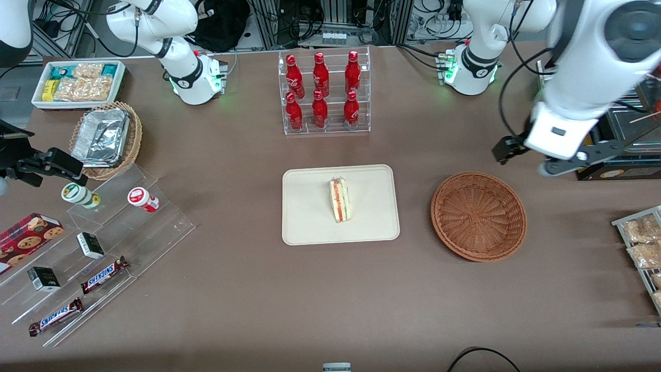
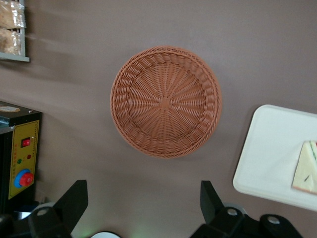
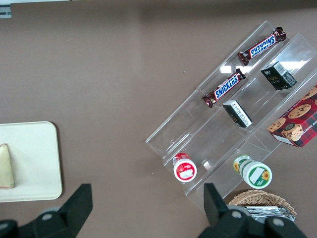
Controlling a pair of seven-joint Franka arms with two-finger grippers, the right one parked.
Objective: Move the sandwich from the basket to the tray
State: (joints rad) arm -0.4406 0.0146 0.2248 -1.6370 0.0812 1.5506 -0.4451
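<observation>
The sandwich (image 1: 339, 200) lies on its side in the middle of the cream-white tray (image 1: 310, 222). The reddish-brown wicker basket (image 1: 478, 216) beside the tray, toward the working arm's end, holds nothing. My left gripper (image 1: 568, 160) hangs high above the table, farther from the front camera than the basket and apart from it. In the left wrist view the gripper (image 2: 143, 201) is wide open with nothing between its fingers; that view also holds the basket (image 2: 165, 101), the tray (image 2: 270, 148) and a corner of the sandwich (image 2: 307, 168).
A clear rack of red bottles (image 1: 325, 93) stands farther back than the tray. A stepped acrylic stand of snacks (image 1: 93, 248), a tan basket with foil container (image 1: 106, 137) and a white bin (image 1: 77, 82) lie toward the parked arm's end. A snack rack (image 1: 640, 243) and a black control box (image 2: 20, 158) lie toward the working arm's end.
</observation>
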